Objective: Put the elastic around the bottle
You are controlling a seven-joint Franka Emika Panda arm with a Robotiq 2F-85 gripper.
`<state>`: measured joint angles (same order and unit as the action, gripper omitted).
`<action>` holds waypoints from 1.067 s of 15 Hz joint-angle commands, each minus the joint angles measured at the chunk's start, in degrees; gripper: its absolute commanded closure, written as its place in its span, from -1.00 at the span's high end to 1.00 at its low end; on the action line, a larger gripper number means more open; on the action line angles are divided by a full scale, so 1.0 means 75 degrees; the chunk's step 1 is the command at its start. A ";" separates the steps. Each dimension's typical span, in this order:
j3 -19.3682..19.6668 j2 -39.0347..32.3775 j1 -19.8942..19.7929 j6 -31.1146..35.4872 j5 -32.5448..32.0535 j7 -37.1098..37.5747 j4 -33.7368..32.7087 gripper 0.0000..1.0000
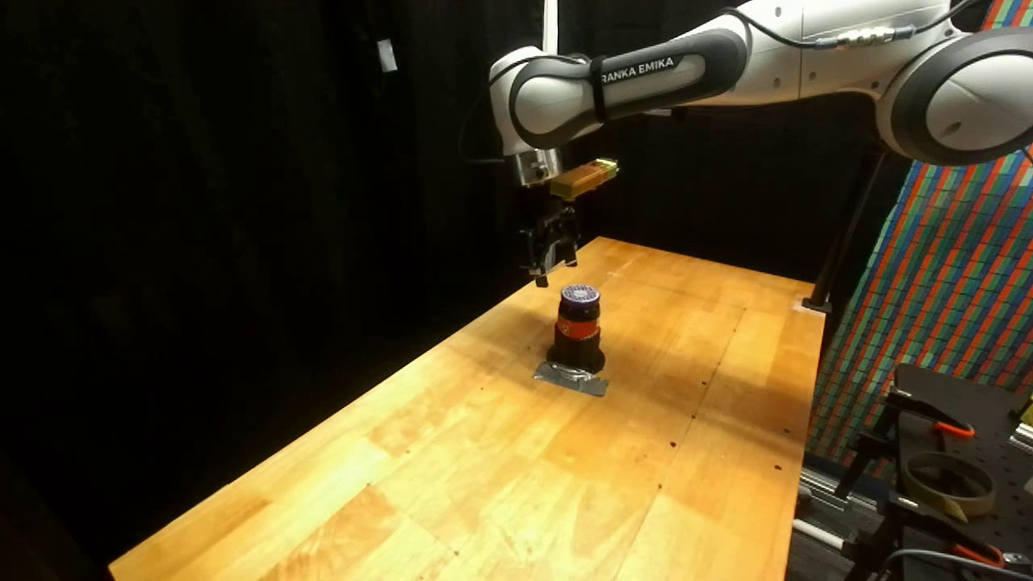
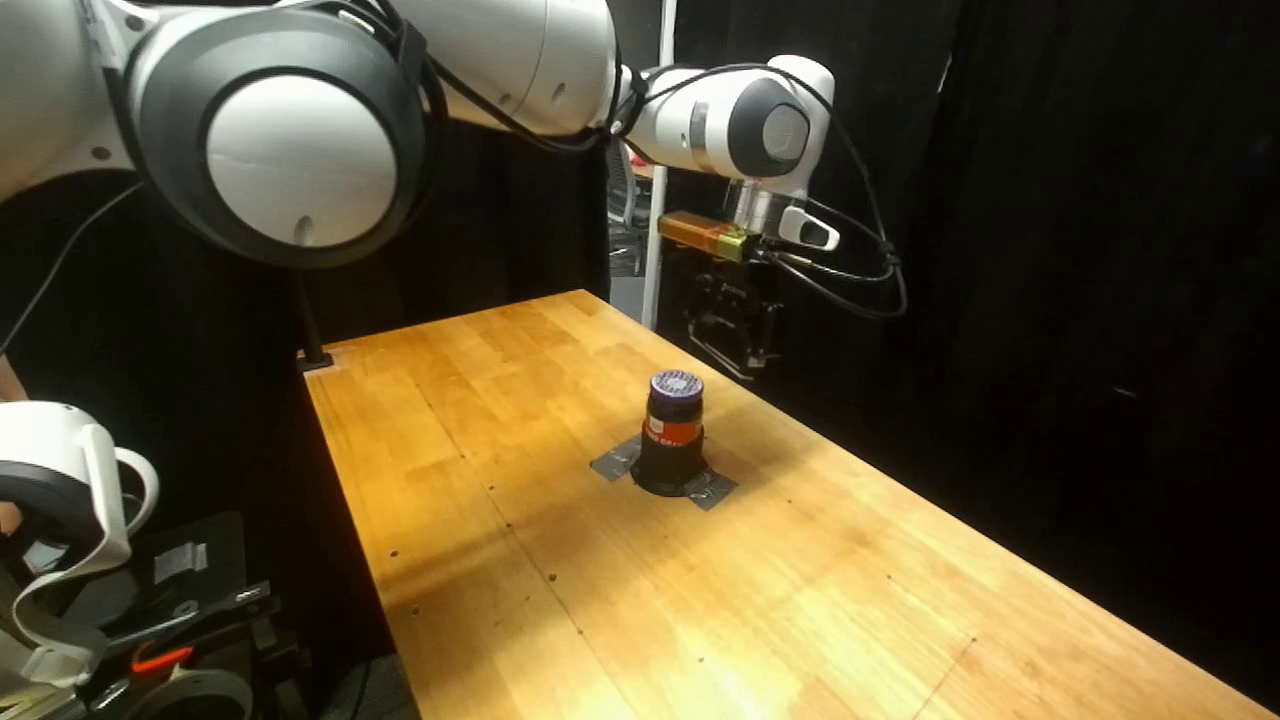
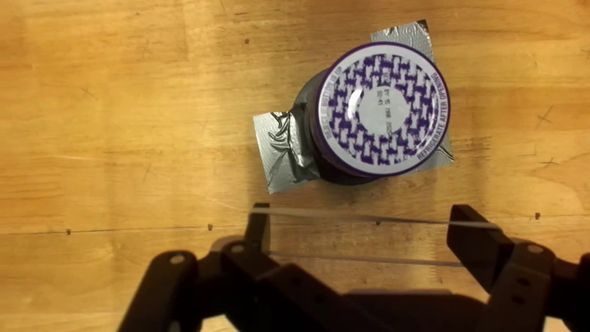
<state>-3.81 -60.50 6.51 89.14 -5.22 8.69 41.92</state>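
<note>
In an exterior view we see the short dark cylindrical bottle with an orange-red label [image 1: 579, 328] upright in a round black base [image 1: 575, 353] on the pale wooden table [image 1: 452, 476]; the black two-fingered gripper [image 1: 557, 272] hangs to one side. In an exterior view we find silver-grey tape strips [image 2: 712, 489] on that base, presumably so the bottle won't shift when tugged. In the wrist view a thin pale elastic band [image 3: 299, 212] loops around the widely parted fingers [image 3: 479, 244], probably stretched so we can clear the purple-and-white lid [image 3: 385, 110]; it isn't over the bottle yet.
</note>
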 commanded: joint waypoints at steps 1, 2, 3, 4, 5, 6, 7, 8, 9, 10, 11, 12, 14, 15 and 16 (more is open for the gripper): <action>-0.0069 -0.0230 -0.0027 -0.0165 0.0107 -0.0019 -0.0364 1.00; -0.0060 -0.0287 -0.0019 -0.0115 0.0095 -0.0003 -0.0357 1.00; -0.0057 -0.0327 -0.0013 -0.0100 0.0087 0.0003 -0.0353 1.00; -0.0052 -0.0358 -0.0001 -0.0058 0.0075 0.0015 -0.0323 1.00; -0.0049 -0.0388 0.0003 -0.0034 0.0070 0.0019 -0.0298 1.00; -0.0048 -0.0415 0.0003 -0.0046 0.0070 0.0026 -0.0284 1.00; -0.0060 -0.0432 -0.0006 -0.0046 0.0086 0.0021 -0.0252 1.00; -0.0073 -0.0442 -0.0012 -0.0055 0.0105 0.0025 -0.0229 1.00; -0.0108 -0.0415 -0.0015 -0.0095 0.0133 0.0007 -0.0175 1.00; -0.0127 -0.0384 -0.0006 -0.0091 0.0119 -0.0028 -0.0123 1.00; -0.0150 -0.0342 -0.0005 -0.0087 0.0113 -0.0030 -0.0063 1.00; -0.0187 -0.0308 -0.0016 -0.0130 0.0122 -0.0059 -0.0019 1.00; -0.0240 -0.0267 -0.0040 -0.0188 0.0130 -0.0051 0.0040 1.00; -0.0238 -0.0263 -0.0045 -0.0151 0.0108 -0.0026 0.0040 1.00; -0.0215 -0.0279 -0.0055 -0.0154 0.0092 0.0017 0.0006 1.00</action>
<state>-5.09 -63.15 6.57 88.87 -5.22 8.70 42.25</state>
